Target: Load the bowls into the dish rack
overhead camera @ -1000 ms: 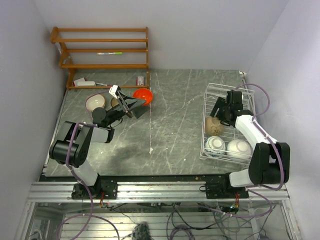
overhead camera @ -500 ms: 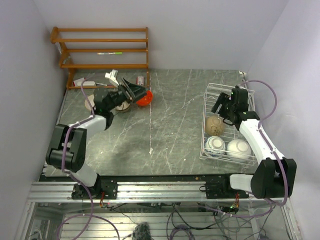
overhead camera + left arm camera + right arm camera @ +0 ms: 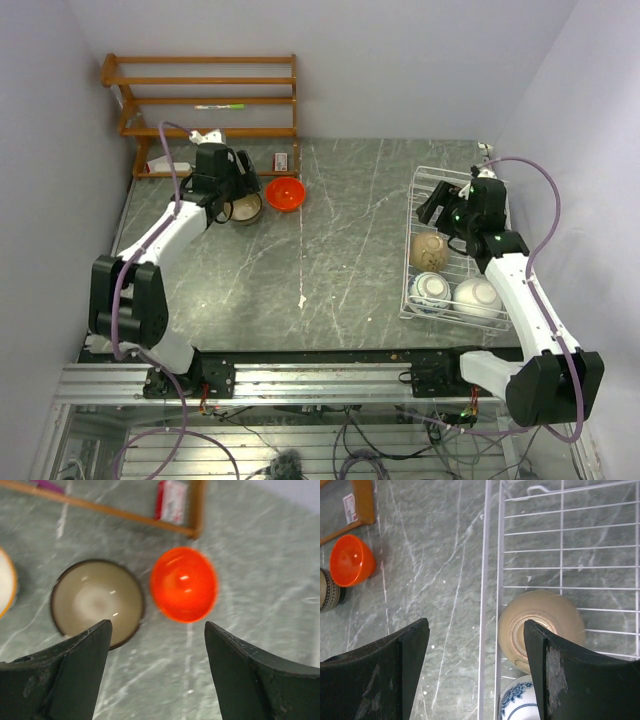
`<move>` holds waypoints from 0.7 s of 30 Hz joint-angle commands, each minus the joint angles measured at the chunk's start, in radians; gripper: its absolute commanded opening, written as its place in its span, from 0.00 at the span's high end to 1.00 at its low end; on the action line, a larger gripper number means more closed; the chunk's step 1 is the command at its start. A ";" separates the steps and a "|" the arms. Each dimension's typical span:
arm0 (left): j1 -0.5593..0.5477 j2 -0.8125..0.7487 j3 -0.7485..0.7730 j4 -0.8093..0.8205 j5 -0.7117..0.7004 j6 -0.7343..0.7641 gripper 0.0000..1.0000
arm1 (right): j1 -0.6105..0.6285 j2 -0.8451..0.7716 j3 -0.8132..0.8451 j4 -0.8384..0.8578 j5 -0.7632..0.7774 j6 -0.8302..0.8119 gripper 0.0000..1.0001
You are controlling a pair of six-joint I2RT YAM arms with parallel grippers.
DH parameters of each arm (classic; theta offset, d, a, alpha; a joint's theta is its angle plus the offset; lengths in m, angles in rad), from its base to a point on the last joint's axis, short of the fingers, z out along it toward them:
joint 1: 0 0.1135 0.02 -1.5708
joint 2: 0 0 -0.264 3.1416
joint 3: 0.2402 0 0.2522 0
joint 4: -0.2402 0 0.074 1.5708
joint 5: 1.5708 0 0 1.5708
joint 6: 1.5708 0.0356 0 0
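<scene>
The orange-red bowl (image 3: 285, 193) and the tan-brown bowl with a dark rim (image 3: 245, 208) stand side by side, upright, on the far left of the table. In the left wrist view the orange-red bowl (image 3: 184, 585) is right of the tan-brown bowl (image 3: 97, 602). My left gripper (image 3: 240, 186) hovers above them, open and empty (image 3: 157, 675). The white wire dish rack (image 3: 415, 235) at the right holds the cream bowl (image 3: 428, 250) upside down, the blue-and-white bowl (image 3: 431, 289) and the white bowl (image 3: 478, 297). My right gripper (image 3: 434, 208) is open and empty over the rack's left rim (image 3: 492, 605), next to the cream bowl (image 3: 542, 625).
A brown wooden shelf unit (image 3: 205, 100) stands against the back wall behind the left bowls, with a red-and-white packet (image 3: 171, 501) at its foot. A white dish with an orange rim (image 3: 5, 582) sits left of the tan-brown bowl. Walls close in left and right.
My left arm has shifted a little farther left and back and come down, over the two bowls. My right gripper has drawn back and up from the cream bowl in the rack.
</scene>
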 commanded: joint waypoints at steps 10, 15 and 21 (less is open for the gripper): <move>-0.065 0.226 0.025 -0.101 -0.211 0.224 0.19 | 0.050 0.023 -0.042 0.021 -0.030 -0.040 0.24; -0.115 0.286 0.058 -0.089 -0.281 0.284 0.21 | 0.052 0.022 -0.046 0.017 -0.027 -0.048 0.24; -0.143 0.329 0.078 -0.080 -0.317 0.340 0.25 | 0.051 0.017 -0.045 0.000 -0.014 -0.059 0.24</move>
